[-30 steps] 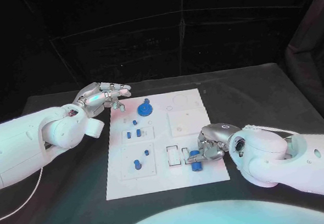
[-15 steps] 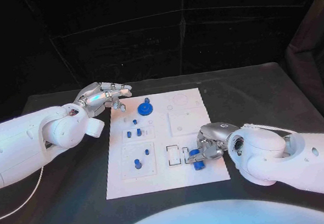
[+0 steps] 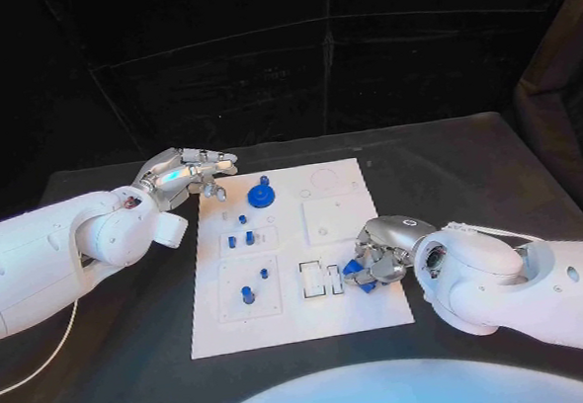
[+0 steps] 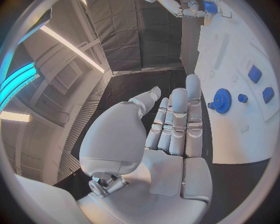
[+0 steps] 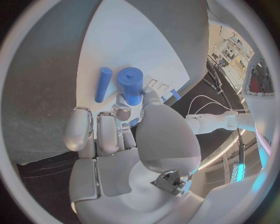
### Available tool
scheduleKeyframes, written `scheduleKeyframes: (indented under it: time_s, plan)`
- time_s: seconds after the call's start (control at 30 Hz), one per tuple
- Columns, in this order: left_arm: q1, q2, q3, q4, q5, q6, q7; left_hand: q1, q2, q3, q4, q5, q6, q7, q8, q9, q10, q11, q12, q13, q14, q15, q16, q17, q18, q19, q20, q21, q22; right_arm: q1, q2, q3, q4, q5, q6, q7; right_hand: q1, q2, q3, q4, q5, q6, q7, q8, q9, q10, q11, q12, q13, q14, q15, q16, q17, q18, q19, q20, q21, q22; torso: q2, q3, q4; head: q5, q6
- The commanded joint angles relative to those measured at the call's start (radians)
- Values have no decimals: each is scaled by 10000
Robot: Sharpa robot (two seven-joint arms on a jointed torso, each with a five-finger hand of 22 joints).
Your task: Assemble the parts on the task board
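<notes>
The white task board (image 3: 299,315) lies mid-table. My right hand (image 3: 379,258) hovers over the board's near right part and pinches a short blue cylinder (image 5: 130,85) between thumb and finger; the same cylinder (image 3: 354,271) shows tilted at the fingertips. A thin blue rod (image 5: 103,84) lies on the board beside it. My left hand (image 3: 185,175) hangs by the board's far left corner, fingers straight and holding nothing, as the left hand (image 4: 173,127) also shows from its wrist. A blue gear (image 3: 261,199) stands on the far part of the board; the gear (image 4: 222,100) sits just past my left fingertips.
Small blue pegs (image 3: 244,238) stand in the middle left of the board, and more blue pegs (image 3: 254,292) in the near left plate. Rectangular slots (image 3: 314,278) open beside my right hand. Black table (image 3: 476,179) surrounds the board.
My right hand has moved the blue cylinder a little sideways and tipped it toward itself. The left arm has not moved.
</notes>
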Motion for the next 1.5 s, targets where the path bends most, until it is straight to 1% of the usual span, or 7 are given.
scheduleKeyframes:
  time_s: [0.03,0.33,0.57,0.77,1.07,1.17,1.5]
  plan:
    - [13,12,5,12,-37,160,-10,18,-21,-11,-41,69,-89,2,44,-12,-71,-5,26,-15,-74,-8,-49,-8,122,33,34,-42,-16,9,-16,5,51,671,-745,197,102,18,47,9,90,-22,-11,-81,10,-68,28,-44,-12,377,-23,-61,-8,-152,-71,16,-40,-17,-3,-6,2,-12,10]
    - [13,17,5,4,-42,175,-37,18,-21,-11,-41,69,-89,2,44,-12,-71,-5,26,-15,-74,-8,-49,-8,122,33,34,-42,-16,12,-107,7,179,1417,-1266,370,-86,95,93,246,458,116,-27,-184,-38,16,20,10,56,432,-23,104,227,-186,31,25,49,184,-10,-11,-3,0,7]
    - [13,39,4,0,-43,209,-66,18,-21,-11,-41,69,-89,2,44,-12,-71,-5,26,-15,-74,-8,-49,-8,122,33,34,-42,-16,20,-211,16,499,1905,-2146,730,-160,80,99,367,595,271,-72,-235,-63,186,-16,234,273,483,-50,272,450,-224,143,5,155,406,-1,-18,9,-3,14]
    - [13,53,4,5,-36,244,-96,18,-21,-11,-41,69,-89,2,44,-12,-71,-5,26,-15,-74,-8,-49,-8,122,33,34,-42,-16,25,-19,21,554,2500,-2340,831,-182,85,109,418,657,330,-87,-259,-74,212,-28,244,287,491,-62,299,483,-229,161,-6,174,435,2,-15,20,23,-1]
    - [14,68,5,41,-122,269,-107,18,-21,-11,-41,69,-89,2,44,-12,-71,-5,26,-15,-74,-8,-49,-8,122,33,34,-42,-16,31,547,25,136,2767,-1763,435,-401,29,0,643,870,444,-93,-344,-98,225,-33,195,272,477,-69,280,459,-221,146,-21,167,396,-2,-39,46,83,-20]
    - [15,72,5,47,-130,258,-97,18,-21,-11,-41,69,-89,2,44,-12,-71,-5,26,-15,-74,-8,-49,-8,122,33,34,-42,-16,31,746,25,19,2779,-1551,302,-420,33,-13,666,883,461,-96,-350,-99,240,-34,217,295,479,-70,293,478,-225,154,-22,175,417,3,-24,24,117,-18]
    - [18,68,5,76,-137,232,-80,18,-21,-11,-41,69,-89,2,44,-12,-71,-5,26,-15,-74,-8,-49,-8,122,33,34,-42,-16,32,1090,26,-189,2154,-986,-496,-804,152,-310,877,191,764,-175,-414,-82,492,-95,504,624,487,-116,361,584,-227,174,-60,192,445,-10,-6,-10,192,-41]
